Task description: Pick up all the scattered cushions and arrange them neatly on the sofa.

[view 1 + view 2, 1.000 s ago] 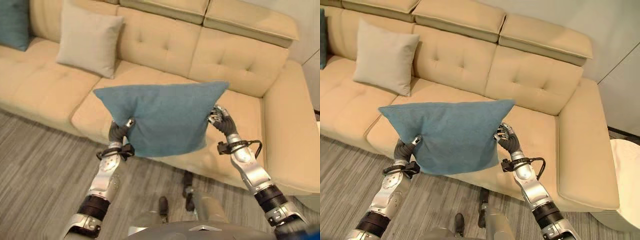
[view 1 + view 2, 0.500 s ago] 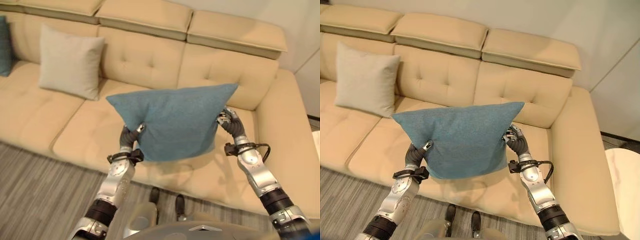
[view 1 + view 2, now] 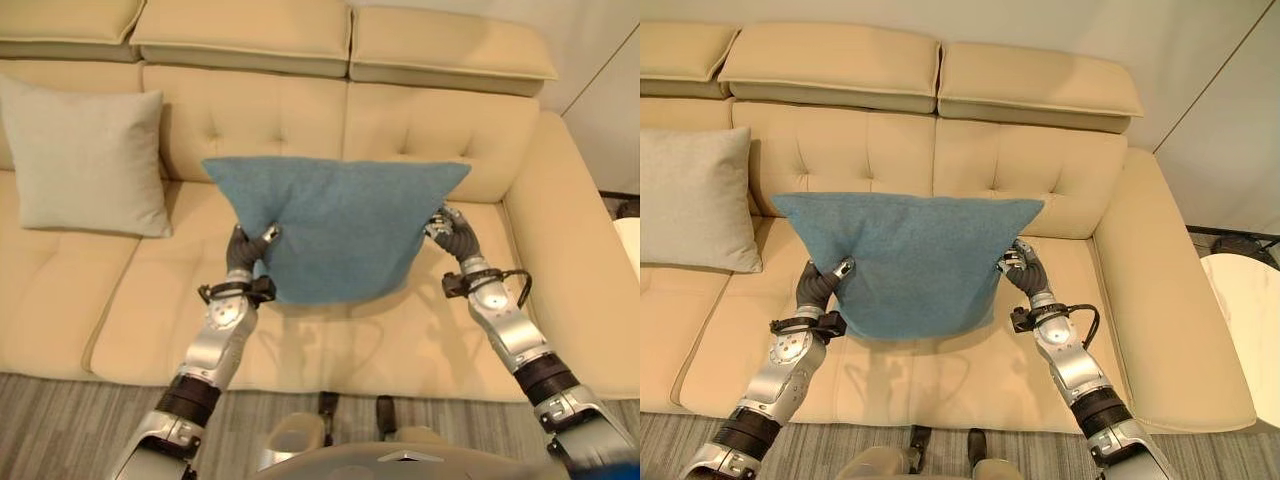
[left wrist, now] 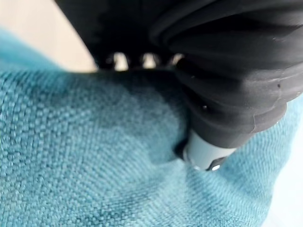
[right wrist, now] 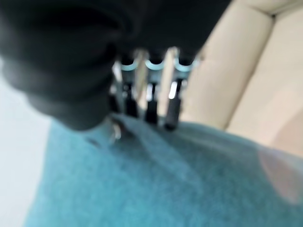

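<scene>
1. Over the middle of the sofa seat, a teal woven square cushion (image 3: 335, 228) hangs in the air, held up by both hands and not touching the seat from what I can see.
2. Left hand (image 3: 243, 252) has its fingers curled into the cushion's lower left edge, thumb pinching the fabric; the left wrist view shows the cloth bunched right under the thumb.
3. Right hand (image 3: 452, 232) does the same on the right edge, with its fingers (image 5: 149, 101) pressed down into the teal weave in its own wrist view.
4. Step in hand, I'd say: carrying the cushion in for placement. Pickup looks done, setting down isn't.
5. Next move probably needs the cushion lowered and tipped back so it leans on the tufted backrest, then both hands letting go together so it doesn't flop forward.
6. A pale beige square cushion (image 3: 86, 157) already stands against the backrest on the robot's left, so lining up beside it would look tidy.
7. Surface is a cream tufted leather-look sofa (image 3: 1035, 170) with an armrest on the right and padded headrests.
8. Grey wood-look plank floor (image 3: 60, 420) runs in front, and a plain light wall (image 3: 1160, 50) sits behind the sofa.
</scene>
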Available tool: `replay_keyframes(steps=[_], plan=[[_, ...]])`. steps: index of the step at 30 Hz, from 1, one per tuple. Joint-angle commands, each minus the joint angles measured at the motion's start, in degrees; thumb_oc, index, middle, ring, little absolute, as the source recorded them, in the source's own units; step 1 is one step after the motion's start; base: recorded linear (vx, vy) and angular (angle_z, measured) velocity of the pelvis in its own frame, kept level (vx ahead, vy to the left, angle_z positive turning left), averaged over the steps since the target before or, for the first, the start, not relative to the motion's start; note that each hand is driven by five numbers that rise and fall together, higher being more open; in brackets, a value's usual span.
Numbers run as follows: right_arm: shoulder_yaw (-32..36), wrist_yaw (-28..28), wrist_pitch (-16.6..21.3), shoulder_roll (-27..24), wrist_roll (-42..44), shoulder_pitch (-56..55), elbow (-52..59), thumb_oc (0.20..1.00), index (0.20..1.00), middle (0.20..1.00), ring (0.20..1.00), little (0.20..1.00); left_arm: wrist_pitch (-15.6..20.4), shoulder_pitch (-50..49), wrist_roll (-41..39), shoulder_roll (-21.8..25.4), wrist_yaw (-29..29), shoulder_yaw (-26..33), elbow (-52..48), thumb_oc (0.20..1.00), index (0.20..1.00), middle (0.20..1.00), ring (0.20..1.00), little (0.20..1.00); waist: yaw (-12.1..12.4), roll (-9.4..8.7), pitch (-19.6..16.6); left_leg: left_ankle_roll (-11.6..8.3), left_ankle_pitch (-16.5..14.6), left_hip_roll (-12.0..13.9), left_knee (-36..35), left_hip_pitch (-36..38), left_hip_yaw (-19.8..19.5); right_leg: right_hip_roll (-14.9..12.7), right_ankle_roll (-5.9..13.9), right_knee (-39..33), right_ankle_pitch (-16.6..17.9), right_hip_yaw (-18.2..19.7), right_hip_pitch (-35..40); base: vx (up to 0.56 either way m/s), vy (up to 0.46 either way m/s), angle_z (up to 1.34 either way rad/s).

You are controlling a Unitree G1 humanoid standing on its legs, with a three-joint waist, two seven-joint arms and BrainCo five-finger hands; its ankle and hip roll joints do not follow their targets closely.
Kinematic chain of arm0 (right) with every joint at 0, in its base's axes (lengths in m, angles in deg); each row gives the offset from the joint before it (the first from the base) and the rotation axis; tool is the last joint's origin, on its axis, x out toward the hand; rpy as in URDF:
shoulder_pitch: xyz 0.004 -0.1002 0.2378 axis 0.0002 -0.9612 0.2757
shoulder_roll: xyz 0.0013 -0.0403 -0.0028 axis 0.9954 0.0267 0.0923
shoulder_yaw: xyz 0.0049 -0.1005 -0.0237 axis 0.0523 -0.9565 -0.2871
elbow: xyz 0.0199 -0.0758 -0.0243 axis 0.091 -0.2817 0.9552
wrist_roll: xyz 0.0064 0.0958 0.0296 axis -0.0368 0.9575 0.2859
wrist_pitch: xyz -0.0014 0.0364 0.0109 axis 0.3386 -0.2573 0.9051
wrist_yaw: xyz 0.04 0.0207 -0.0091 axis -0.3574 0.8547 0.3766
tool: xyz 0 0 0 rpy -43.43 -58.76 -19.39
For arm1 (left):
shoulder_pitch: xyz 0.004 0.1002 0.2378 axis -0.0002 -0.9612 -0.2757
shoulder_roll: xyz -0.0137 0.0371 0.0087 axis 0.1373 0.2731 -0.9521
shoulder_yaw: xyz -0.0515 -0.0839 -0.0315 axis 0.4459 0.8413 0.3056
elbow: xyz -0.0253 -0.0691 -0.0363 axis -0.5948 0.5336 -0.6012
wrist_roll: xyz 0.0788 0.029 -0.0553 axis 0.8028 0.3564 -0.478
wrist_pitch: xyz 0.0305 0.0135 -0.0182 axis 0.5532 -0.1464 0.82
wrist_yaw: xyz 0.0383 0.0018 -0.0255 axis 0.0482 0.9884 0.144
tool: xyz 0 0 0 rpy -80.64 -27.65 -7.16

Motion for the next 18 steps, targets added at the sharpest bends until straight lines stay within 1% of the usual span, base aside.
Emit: replay_keyframes(steps=[1, 2, 3, 5, 6, 9, 12, 13, 15, 18], plan=[[-3.48, -0.39, 4.34, 2.97, 0.52, 10.1, 2.02, 0.2, 0.2, 0.2, 0.2, 0.2, 6.97, 12.11, 0.61, -3.97, -0.75, -3.63, -3.3, 0.2, 0.2, 0.2, 0.2, 0.2, 0.33, 0.29, -4.39, -2.94, -1.5, 2.14, 0.19, 1.54, -0.69, 1.89, 1.86, 0.64, 4.38, -2.03, -1.58, -0.08, -0.023, -0.06], [-5.87, -1.48, 3.85, 2.98, 0.88, 15.84, -1.12, 0.2, 0.2, 0.2, 0.2, 0.2, 7.84, 17.82, -0.51, -2.84, 1.15, -4.19, -0.21, 0.2, 0.2, 0.2, 0.2, 0.2, 0.2, 1.01, -3.51, -3.03, -1.02, 2.23, 0.19, 0.13, -0.4, 2.01, 1.88, 0.74, 4.94, -1.78, -3.51, -0.08, -0.023, -0.06], [-5.87, -1.48, 3.9, 2.98, 0.9, 16.04, -1.24, 0.2, 0.2, 0.2, 0.2, 0.2, 7.89, 18.01, -0.54, -2.83, 1.13, -4.17, -0.08, 0.2, 0.2, 0.2, 0.2, 0.2, 0.19, 1.01, -3.45, -3.03, -1.0, 2.24, 0.19, 0.06, -0.39, 2.02, 1.88, 0.77, 4.95, -1.77, -3.6, -0.11, -0.023, -0.09], [-6.88, -2.5, 3.89, 2.76, 1.44, 20.11, -3.85, 0.2, 0.2, 0.2, 0.2, 0.2, 8.7, 22.32, -1.58, -2.41, 2.09, -4.98, 2.3, 0.2, 0.2, 0.2, 0.2, 0.2, 0.11, 1.44, -2.58, -3.18, -0.39, 2.28, 0.19, -1.96, -0.54, 2.12, 1.92, 0.9, 5.4, -1.9, -5.87, -0.14, -0.025, -0.12], [-7.94, -3.81, 3.89, 2.31, 2.33, 25.55, -6.4, 0.2, 0.2, 0.2, 0.2, 0.2, 9.52, 27.71, -2.3, -1.49, 3.48, -6.36, 5.38, 0.2, 0.2, 0.2, 0.2, 0.2, 0.06, 1.72, -1.47, -3.31, 0.38, 2.41, 0.19, -4.5, -0.9, 2.3, 2.01, 1.1, 6.01, -2.07, -8.69, -0.2, -0.042, -0.04], [-9.24, -5.14, 4.1, 1.71, 3.82, 32.1, -10.08, 0.2, 0.2, 0.2, 0.2, 0.2, 10.45, 34.49, -3.39, -0.34, 4.69, -8.1, 9.93, 0.2, 0.2, 0.2, 0.2, 0.2, -0.08, 1.78, -0.68, -3.69, 1.82, 2.57, 0.19, -8.2, -1.5, 2.47, 2.09, 1.52, 7.08, -2.56, -12.65, -0.11, -0.035, 0.01], [-10.86, -6.79, 4.4, 0.94, 4.7, 38.76, -14.05, 0.2, 0.2, 0.2, 0.2, 0.2, 11.32, 41.54, -5.61, 0.16, 5.19, -10.02, 15.53, 0.2, 0.2, 0.2, 0.2, 0.2, -0.72, 1.57, -0.14, -4.37, 3.25, 2.79, 0.19, -12.71, -2.19, 2.46, 2.48, 1.27, 8.48, -2.8, -16.85, -0.07, -0.015, 0.02], [-10.86, -6.78, 4.44, 0.94, 4.73, 38.89, -14.14, 0.2, 0.2, 0.2, 0.2, 0.2, 11.38, 41.69, -5.68, 0.18, 5.12, -10.02, 15.67, 0.2, 0.2, 0.2, 0.2, 0.2, -0.75, 1.57, -0.21, -4.38, 3.29, 2.79, 0.19, -12.9, -2.22, 2.46, 2.48, 1.28, 8.5, -2.82, -17.03, -0.05, -0.006, -0.03], [-11.53, -8.49, 5.06, 1.5, 5.95, 43.7, -17.28, 0.2, 0.2, 0.2, 0.2, 0.2, 11.85, 48.08, -7.17, 0.96, 5.78, -10.89, 21.54, 0.2, 0.2, 0.2, 0.2, 0.2, -1.25, 0.71, 0.28, -4.9, 3.96, 2.96, 0.19, -17.06, -2.58, 3.07, 2.95, 0.54, 9.86, -2.3, -20.86, -0.04, -0.011, -0.05], [-12.02, -9.1, 5.23, 1.46, 5.92, 45.91, -18.78, 0.2, 0.2, 0.2, 0.2, 0.2, 11.97, 50.84, -7.73, 1.04, 5.75, -11.49, 23.93, 0.2, 0.2, 0.2, 0.2, 0.2, -1.33, 0.26, 0.06, -5.15, 4.26, 2.9, 0.19, -19.12, -2.63, 3.3, 3.27, 0.47, 10.37, -2.07, -22.92, -0.01, 0.005, -0.07]])
